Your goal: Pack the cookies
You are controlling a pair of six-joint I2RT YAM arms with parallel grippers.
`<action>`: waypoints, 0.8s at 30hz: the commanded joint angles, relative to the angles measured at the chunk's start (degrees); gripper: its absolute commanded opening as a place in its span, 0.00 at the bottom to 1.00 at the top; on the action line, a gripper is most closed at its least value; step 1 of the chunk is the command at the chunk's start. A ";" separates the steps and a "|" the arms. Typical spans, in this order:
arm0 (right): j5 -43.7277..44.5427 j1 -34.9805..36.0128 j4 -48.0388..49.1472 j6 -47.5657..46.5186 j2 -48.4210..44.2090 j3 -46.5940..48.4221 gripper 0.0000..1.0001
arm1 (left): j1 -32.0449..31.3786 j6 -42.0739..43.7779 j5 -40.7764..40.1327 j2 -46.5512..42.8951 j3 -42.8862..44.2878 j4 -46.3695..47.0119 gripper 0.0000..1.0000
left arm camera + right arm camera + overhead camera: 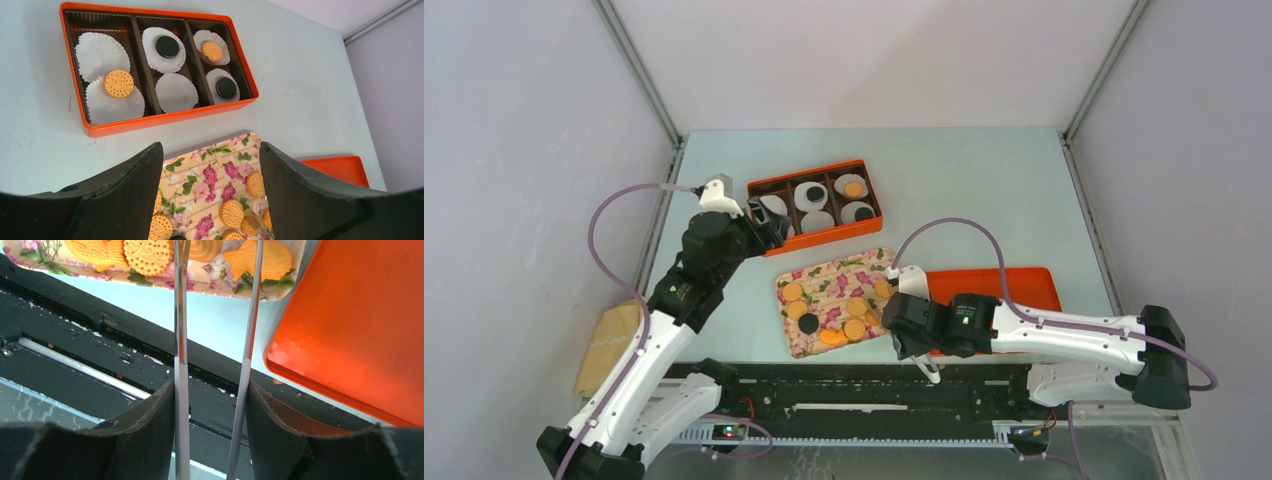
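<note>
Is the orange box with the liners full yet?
Not full. In the orange box, four liners hold cookies, one each; the top-left liner and lower-middle liner in the left wrist view are bare.

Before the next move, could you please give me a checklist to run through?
1. Right tool shut on the tongs: ok.
2. Left tool open and empty: ok.
3. Bare liners free in the orange box: ok, two.
4. Cookies waiting on the floral tray: ok.
5. Anything between the tong tips: cannot tell, tips not clearly seen.
</note>
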 commanded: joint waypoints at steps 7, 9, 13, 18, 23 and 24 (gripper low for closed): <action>7.59 -0.95 -0.91 4.27 -1.29 -0.08 0.56 | -0.22 -0.82 1.03 -2.69 -0.60 1.68 0.75; 7.76 -2.22 -0.60 3.70 -1.42 -0.55 0.56 | -0.28 -0.64 1.01 -2.78 -0.51 1.69 0.75; 4.79 -5.59 3.09 1.81 -1.36 -3.52 0.56 | -0.26 -0.53 0.96 -2.78 -0.39 1.76 0.75; 1.91 -7.31 6.93 0.06 -0.18 -5.29 0.55 | -0.22 -0.19 0.42 -2.51 -0.47 1.27 0.75; -1.12 -8.96 10.53 -1.85 1.44 -5.31 0.52 | -0.22 -0.20 -0.02 -2.60 -0.77 1.10 0.75; -2.07 -9.39 11.11 -2.15 1.47 -5.31 0.48 | -0.22 -0.18 -0.11 -2.71 -0.81 0.96 0.75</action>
